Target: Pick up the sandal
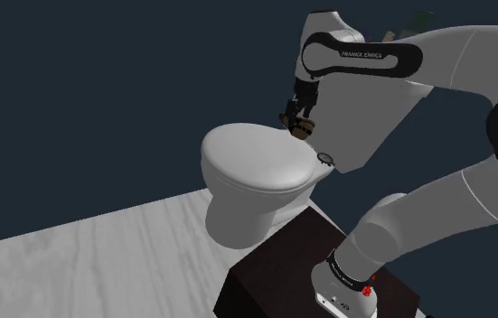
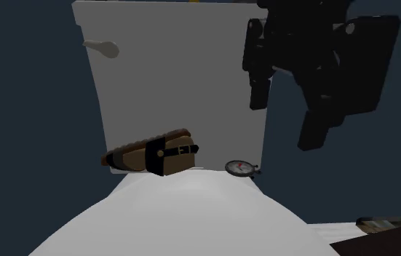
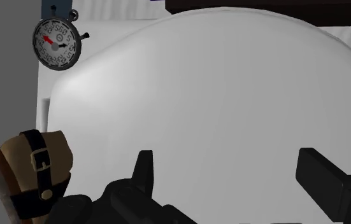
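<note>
The sandal is tan with a black strap, a small brass buckle and a ridged dark-brown sole. It lies at the back of the smooth, white, domed toilet lid, against the flat white tank. A round stopwatch sits near it on the same back edge.

The second exterior view shows the tank's flush lever. The shoulder view shows the rounded bowl, the dark stand and the pale planked floor. The wrist view shows the stopwatch's white dial and red hand.

The black gripper is open, its fingers wide apart over bare lid. The sandal lies outside the gap, beside one finger, untouched.
</note>
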